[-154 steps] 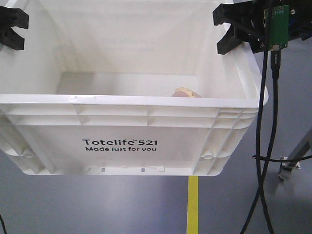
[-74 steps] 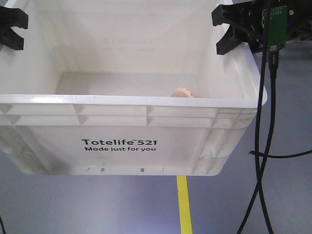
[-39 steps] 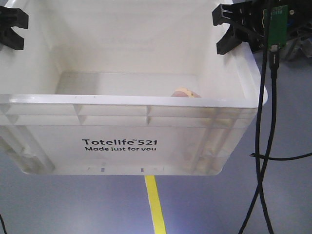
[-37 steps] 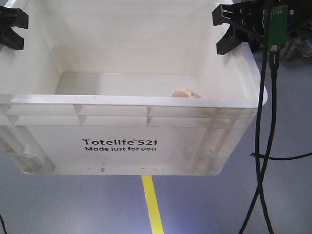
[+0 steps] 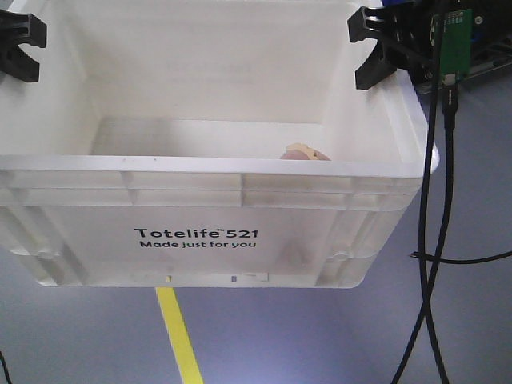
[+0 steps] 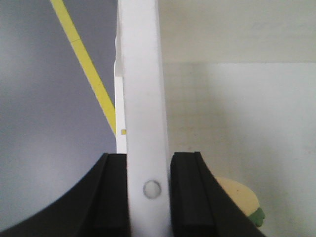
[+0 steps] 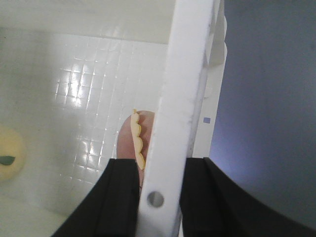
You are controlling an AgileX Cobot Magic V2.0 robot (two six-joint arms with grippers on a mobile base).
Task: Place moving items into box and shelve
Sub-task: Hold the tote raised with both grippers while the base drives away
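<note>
**Box slung between both hands, its long axis running hand to hand**

The white Totelife box (image 5: 196, 240) hangs above the grey floor (image 5: 336, 336). The left hand (image 6: 148, 165) pinches its left end rim and the right hand (image 7: 159, 170) pinches the right end rim, one finger on each side of the wall. Inside, the pinkish-brown toy (image 7: 129, 143) lies against the right wall and the cream-yellow toy (image 6: 237, 195) lies nearer the left hand. No shelf is in view; shelving likely needs both arms moving together.
</note>
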